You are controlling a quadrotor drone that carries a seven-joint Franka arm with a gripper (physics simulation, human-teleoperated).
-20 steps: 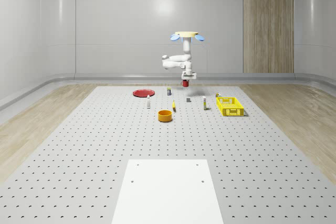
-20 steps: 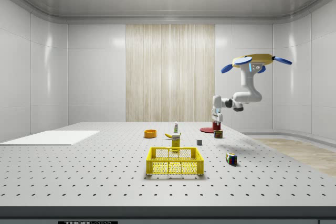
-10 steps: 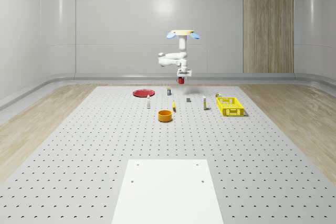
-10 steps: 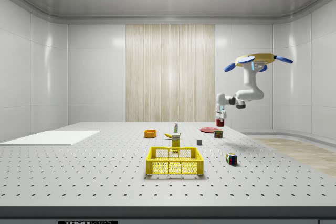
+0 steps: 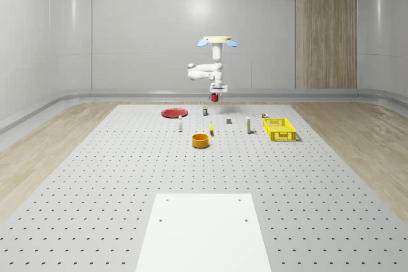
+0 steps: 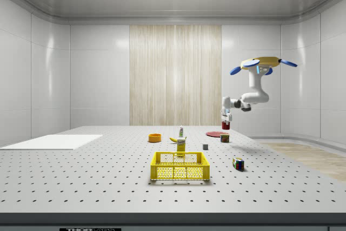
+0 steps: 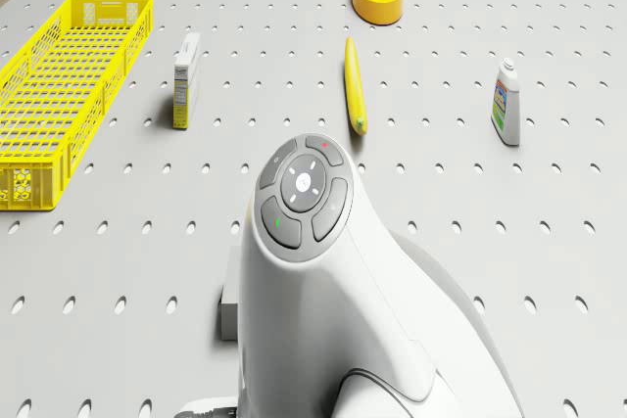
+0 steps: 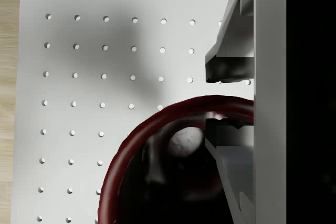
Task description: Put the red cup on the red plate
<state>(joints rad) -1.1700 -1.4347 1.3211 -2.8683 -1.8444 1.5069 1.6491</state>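
The tabletop (image 5: 127,176) carries the plate (image 5: 173,113) at its far end, with a crate (image 5: 279,128), a bowl (image 5: 201,140) and small items well apart from it. The drone (image 5: 217,41) hovers high over the far tabletop, off to the crate side of the plate; over the last second it has come closer to the plate and climbed a little. The arm (image 5: 203,72) hangs folded beneath it. The claw (image 6: 225,121) is closed on the rim of the cup (image 5: 215,97), one finger (image 8: 231,61) outside, the other inside. The cup is airborne, clear of the tabletop and not yet over the plate. Judgement: transport is under way; centring over the plate, descent and release remain.
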